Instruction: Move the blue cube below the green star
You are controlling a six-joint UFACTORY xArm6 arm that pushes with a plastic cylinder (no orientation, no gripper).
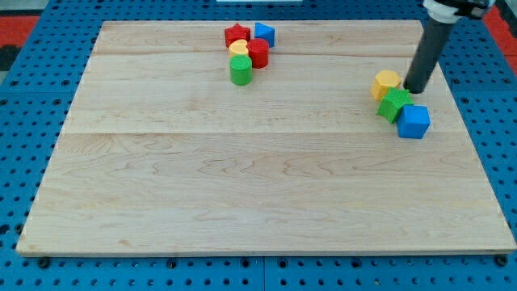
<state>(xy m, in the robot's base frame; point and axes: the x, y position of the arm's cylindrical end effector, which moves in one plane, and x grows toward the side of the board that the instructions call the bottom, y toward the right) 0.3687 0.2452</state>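
Note:
The blue cube (pixel 414 122) lies at the view's right on the wooden board (pixel 242 178), touching the lower right of the green star (pixel 394 104). A yellow block (pixel 386 83) touches the star from the upper left. My tip (pixel 417 89) stands just right of the yellow block and just above the green star and the blue cube, close to the star's upper right side.
A cluster near the view's top holds a red star (pixel 236 35), a blue block (pixel 264 34), a red cylinder (pixel 258 53), a yellow block (pixel 239 50) and a green cylinder (pixel 241 71). Blue pegboard (pixel 501 97) surrounds the board.

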